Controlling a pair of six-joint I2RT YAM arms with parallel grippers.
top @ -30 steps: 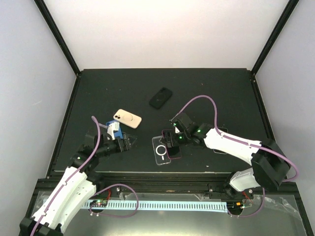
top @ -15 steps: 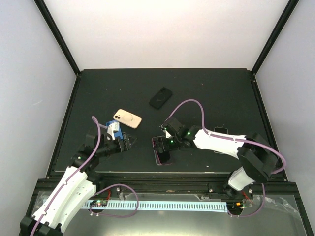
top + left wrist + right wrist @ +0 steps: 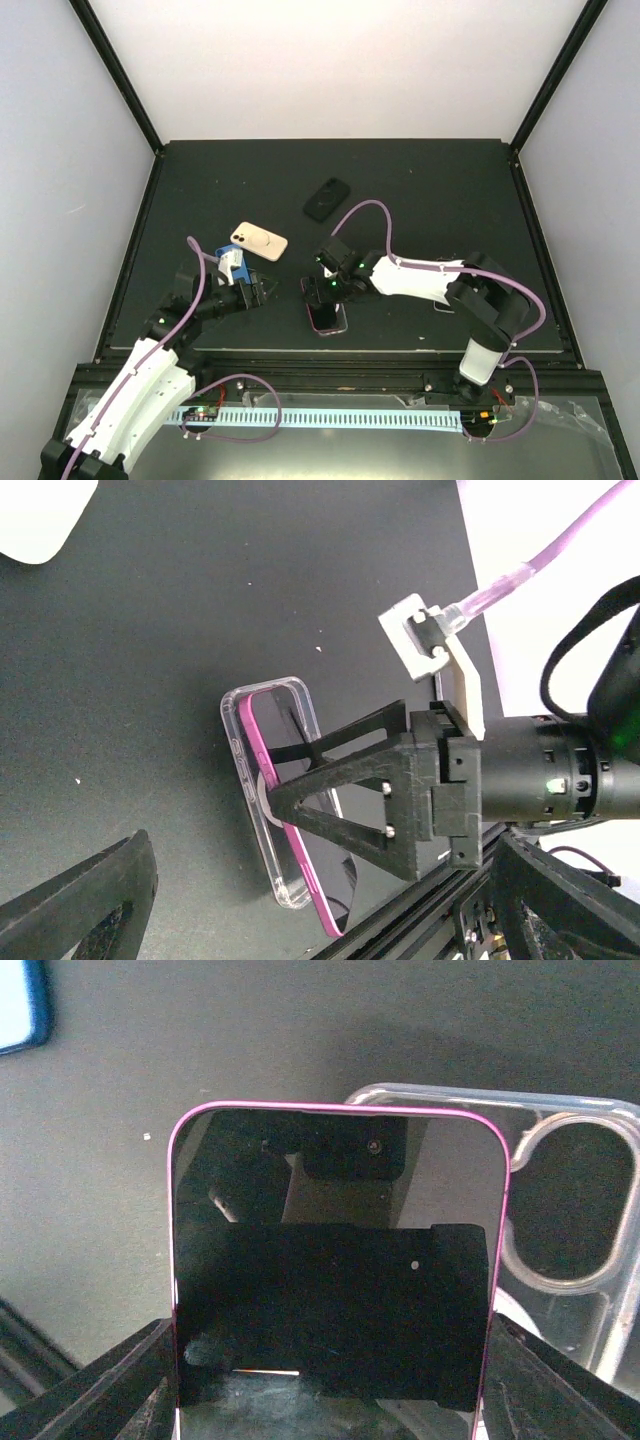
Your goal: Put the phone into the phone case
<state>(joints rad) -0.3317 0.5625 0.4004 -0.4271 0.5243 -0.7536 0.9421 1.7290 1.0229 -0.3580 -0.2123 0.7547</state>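
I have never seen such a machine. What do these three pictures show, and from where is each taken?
A robot's left arm and right arm stand at a black table. One picture looks down from above; the other two come from cameras on the wrists. The right claw holds a pink phone tilted over a clear case. The left claw is open and empty. A blue case, a beige item and a black item, phones or cases, also lie there.
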